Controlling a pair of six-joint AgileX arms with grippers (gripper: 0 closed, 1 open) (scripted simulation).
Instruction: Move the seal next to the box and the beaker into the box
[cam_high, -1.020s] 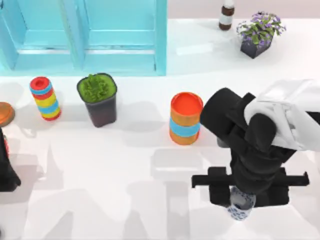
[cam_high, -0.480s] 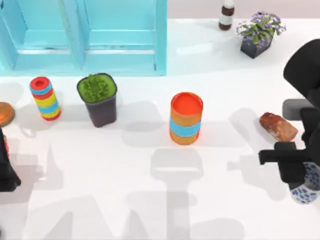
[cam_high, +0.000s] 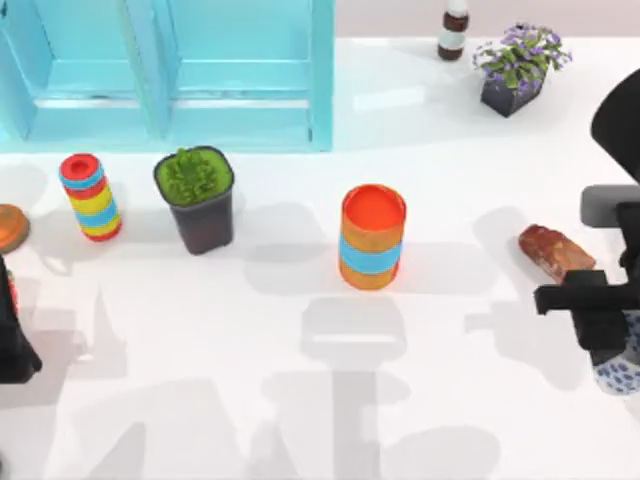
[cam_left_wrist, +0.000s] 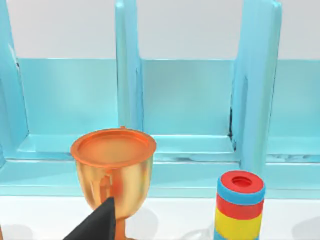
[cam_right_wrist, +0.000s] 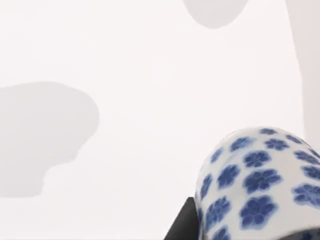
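The right gripper is closed on the beaker, a small white cup with blue flowers, and holds it off the desk at the top view's far right edge. In the right wrist view the beaker sits tight against a dark finger, with bare desk beneath it. The seal, a reddish-brown block, lies on the desk just beyond the right gripper, toward the back and slightly inward, apart from it.

The blue box stands far off, across the desk and to the back from this gripper. My judgement is that the long carry is the main risk: the cup is rounded and glazed, so a shallow pinch could let it twist or slip. The straight path also passes near the seal and the orange cylinder with a blue band; a low sweep could knock either. The box's upright dividers could catch the cup's rim on entry.

The left gripper is parked at the left edge, beside an orange goblet; I cannot tell its fingers' state.
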